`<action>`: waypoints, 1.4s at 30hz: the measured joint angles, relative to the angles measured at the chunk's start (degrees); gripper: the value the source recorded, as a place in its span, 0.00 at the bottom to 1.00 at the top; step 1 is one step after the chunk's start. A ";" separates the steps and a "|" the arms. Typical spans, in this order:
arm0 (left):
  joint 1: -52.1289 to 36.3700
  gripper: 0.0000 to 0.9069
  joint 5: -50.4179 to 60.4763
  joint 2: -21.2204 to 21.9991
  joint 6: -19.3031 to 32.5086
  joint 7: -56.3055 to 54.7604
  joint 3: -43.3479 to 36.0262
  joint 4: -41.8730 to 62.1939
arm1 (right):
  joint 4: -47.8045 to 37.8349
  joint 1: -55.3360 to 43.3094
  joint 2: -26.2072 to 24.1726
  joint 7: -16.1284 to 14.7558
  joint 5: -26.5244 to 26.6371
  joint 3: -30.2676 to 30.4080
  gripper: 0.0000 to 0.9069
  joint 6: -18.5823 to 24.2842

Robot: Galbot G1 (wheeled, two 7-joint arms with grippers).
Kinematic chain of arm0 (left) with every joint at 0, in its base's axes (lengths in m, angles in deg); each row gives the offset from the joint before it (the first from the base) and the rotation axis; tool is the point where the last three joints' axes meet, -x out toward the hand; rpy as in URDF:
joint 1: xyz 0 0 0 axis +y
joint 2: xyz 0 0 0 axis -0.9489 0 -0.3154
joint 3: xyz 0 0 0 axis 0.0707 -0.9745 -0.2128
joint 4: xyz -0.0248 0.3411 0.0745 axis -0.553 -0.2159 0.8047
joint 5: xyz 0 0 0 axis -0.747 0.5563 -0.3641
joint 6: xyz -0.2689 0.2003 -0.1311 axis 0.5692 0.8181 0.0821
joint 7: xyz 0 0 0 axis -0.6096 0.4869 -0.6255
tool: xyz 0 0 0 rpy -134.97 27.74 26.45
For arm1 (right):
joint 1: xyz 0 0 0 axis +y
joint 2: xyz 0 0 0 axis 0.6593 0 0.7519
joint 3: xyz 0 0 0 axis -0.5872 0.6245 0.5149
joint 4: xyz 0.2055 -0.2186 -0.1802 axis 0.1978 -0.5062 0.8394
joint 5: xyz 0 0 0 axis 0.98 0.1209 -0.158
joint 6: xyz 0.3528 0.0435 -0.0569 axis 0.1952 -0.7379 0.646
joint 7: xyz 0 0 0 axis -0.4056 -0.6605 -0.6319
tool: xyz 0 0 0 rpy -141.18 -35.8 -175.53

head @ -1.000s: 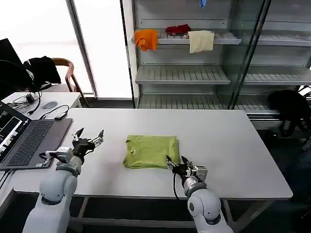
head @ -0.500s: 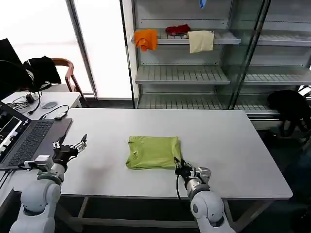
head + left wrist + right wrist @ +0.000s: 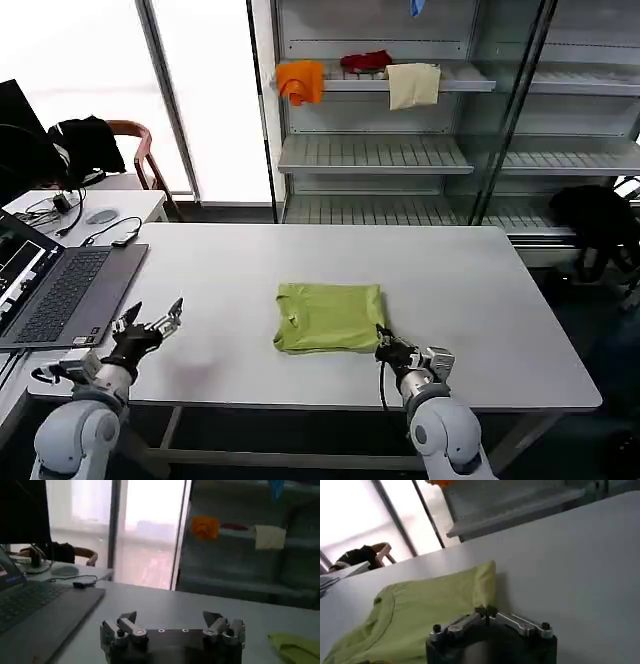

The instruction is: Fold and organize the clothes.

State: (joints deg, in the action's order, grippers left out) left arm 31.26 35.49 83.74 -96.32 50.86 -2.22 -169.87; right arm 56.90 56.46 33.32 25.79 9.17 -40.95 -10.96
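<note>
The clothes are one lime yellow-green T-shirt, lying folded into a flat rectangle near the middle of the white table. My right gripper sits low at the shirt's front right corner, shut on that corner of cloth. In the right wrist view its fingertips meet at the edge of the T-shirt, collar towards the left side. My left gripper hovers open and empty over bare table, well left of the shirt. The left wrist view has its spread gripper and a bit of the T-shirt.
An open laptop lies on the table's left end, close to my left arm. Behind the table stand shelves with orange, red and cream cloths. A chair with a black garment stands back left.
My right gripper has closed on the shirt's corner and slid it a little to the right. My left arm has drawn back toward the table's front left edge, still open.
</note>
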 measured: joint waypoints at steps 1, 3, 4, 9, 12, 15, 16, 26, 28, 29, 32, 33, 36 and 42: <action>0.57 1.00 -0.17 0.25 -0.02 0.00 -0.17 -0.53 | 0.18 0.14 -0.09 -0.11 0.02 -0.18 0.00 0.00; 1.58 1.00 -0.29 0.83 -0.12 0.04 -0.71 -1.58 | 0.59 0.47 -0.29 -0.32 0.03 -0.58 1.00 -0.01; 1.97 1.00 -0.31 1.01 -0.14 0.08 -0.93 -1.97 | 0.76 0.60 -0.39 -0.40 0.02 -0.70 1.00 -0.02; 3.68 1.00 0.61 2.22 0.05 0.41 -2.75 -3.14 | 1.90 1.79 -0.83 -1.60 -0.86 -0.90 1.00 0.00; 4.39 1.00 1.58 2.78 0.19 0.43 -3.93 -3.45 | 2.56 2.55 -0.73 -2.80 -2.68 -1.43 1.00 0.26; 4.91 1.00 2.32 3.14 0.43 0.49 -4.95 -3.67 | 3.51 3.57 -1.12 -4.40 -5.29 -1.94 1.00 1.10; 5.02 1.00 2.54 3.23 0.48 0.50 -5.17 -3.73 | 3.90 3.94 -1.36 -4.93 -6.28 -2.24 1.00 1.53; 5.36 1.00 3.61 3.67 1.12 0.55 -6.10 -3.60 | 7.98 8.15 -5.44 -9.29 -12.92 -7.50 1.00 5.97; 5.42 1.00 3.72 3.71 1.37 0.55 -6.11 -3.51 | 8.31 8.84 -6.44 -9.98 -13.61 -9.00 1.00 6.70; 5.50 1.00 3.79 3.72 1.50 0.56 -6.12 -3.50 | 8.42 9.19 -6.97 -10.37 -13.92 -9.81 1.00 7.15; 5.88 1.00 4.00 3.73 1.88 0.62 -6.07 -3.71 | 8.87 10.26 -8.67 -11.03 -14.49 -12.36 1.00 8.38; 5.98 1.00 4.14 3.73 2.01 0.64 -6.03 -3.87 | 9.14 10.60 -9.24 -11.17 -14.52 -13.16 1.00 8.75; 6.09 1.00 4.42 3.76 2.27 0.61 -5.74 -4.30 | 9.66 11.76 -10.83 -11.68 -14.41 -15.63 1.00 9.70; 5.55 1.00 5.53 4.11 2.39 0.08 -5.18 -4.47 | 10.22 12.92 -12.32 -11.70 -14.15 -18.70 1.00 10.05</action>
State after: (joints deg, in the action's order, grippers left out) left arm 36.81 41.03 87.85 -93.92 50.95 -7.40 -174.34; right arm 67.11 69.38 21.00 14.09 -4.98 -59.65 -0.91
